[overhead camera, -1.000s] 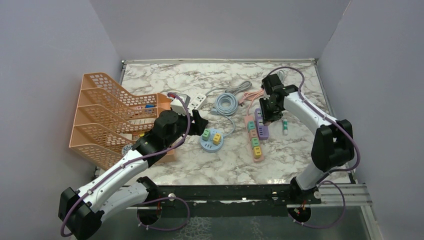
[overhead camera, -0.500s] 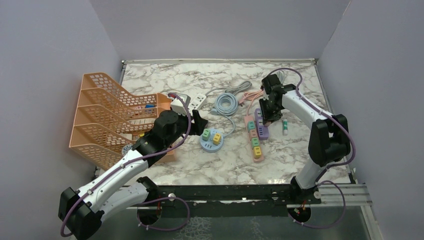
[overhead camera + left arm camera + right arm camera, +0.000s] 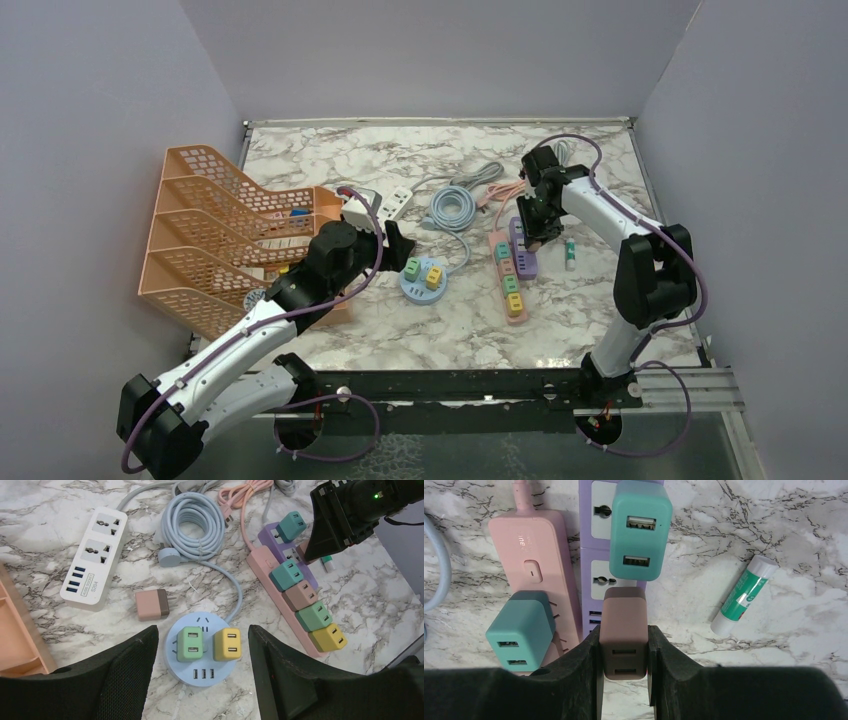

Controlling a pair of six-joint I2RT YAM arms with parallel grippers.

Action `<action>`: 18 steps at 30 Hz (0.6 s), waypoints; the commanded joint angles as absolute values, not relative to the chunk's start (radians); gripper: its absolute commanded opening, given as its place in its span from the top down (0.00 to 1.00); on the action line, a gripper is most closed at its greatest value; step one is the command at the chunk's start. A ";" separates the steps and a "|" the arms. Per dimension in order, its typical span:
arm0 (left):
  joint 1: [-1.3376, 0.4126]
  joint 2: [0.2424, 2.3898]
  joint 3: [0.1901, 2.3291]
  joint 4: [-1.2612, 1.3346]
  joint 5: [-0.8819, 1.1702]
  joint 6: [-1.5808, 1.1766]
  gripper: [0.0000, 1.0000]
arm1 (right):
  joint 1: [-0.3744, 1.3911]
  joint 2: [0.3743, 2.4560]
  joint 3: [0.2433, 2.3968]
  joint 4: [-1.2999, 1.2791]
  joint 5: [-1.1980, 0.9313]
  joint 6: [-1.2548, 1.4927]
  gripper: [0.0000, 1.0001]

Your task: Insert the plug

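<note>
My right gripper is shut on a brown plug, its two USB slots facing the camera. The plug stands over the lower part of the purple power strip, just below a teal plug seated in that strip; its prongs are hidden. From above, the right gripper hangs over the purple strip. My left gripper is open and holds nothing, above a round blue socket hub carrying a green plug and a yellow plug.
A pink power strip with several plugs lies left of the purple one. A glue stick lies to the right. A loose pink-brown plug, a white strip and a coiled blue cable lie nearby. Orange trays stand at left.
The right arm's elbow has swung a little to the left while its gripper stays over the purple strip with the brown plug. The left arm has not moved.
</note>
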State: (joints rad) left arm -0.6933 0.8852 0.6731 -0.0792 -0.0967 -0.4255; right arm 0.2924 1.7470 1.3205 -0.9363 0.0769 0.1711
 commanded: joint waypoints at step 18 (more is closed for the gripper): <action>-0.693 0.874 0.663 -0.067 -0.121 -0.402 0.32 | 0.285 1.726 1.320 -0.854 0.100 0.177 0.99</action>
